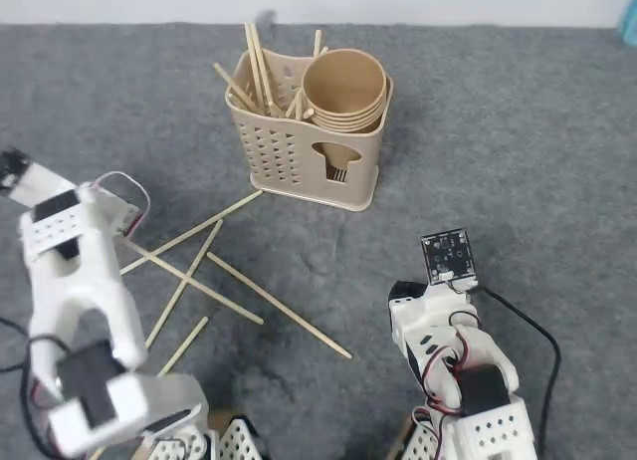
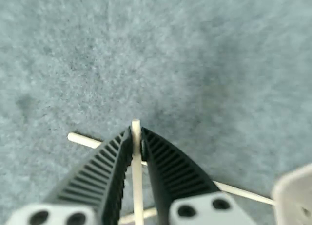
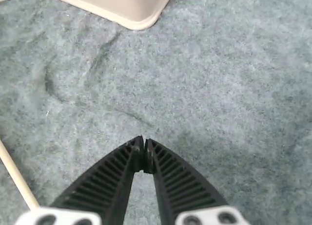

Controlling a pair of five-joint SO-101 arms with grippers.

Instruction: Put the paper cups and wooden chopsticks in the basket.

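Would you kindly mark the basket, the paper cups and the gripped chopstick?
basket (image 1: 274, 153): high view, perforated front wall.
paper cups (image 1: 343, 82): high view, top cup's inside.
chopstick (image 2: 136, 130): left wrist view, near its tip.

You have the basket (image 1: 304, 151) at the back of the counter (image 1: 518, 131), with the paper cups (image 1: 344, 87) stacked in its right compartment and upright chopsticks (image 1: 257, 67) standing in its left. In front of it, toward the left, loose chopsticks (image 1: 239, 291) lie crossed on the counter. Your left hand (image 2: 136, 133) clamps a single chopstick (image 2: 138, 186) there.
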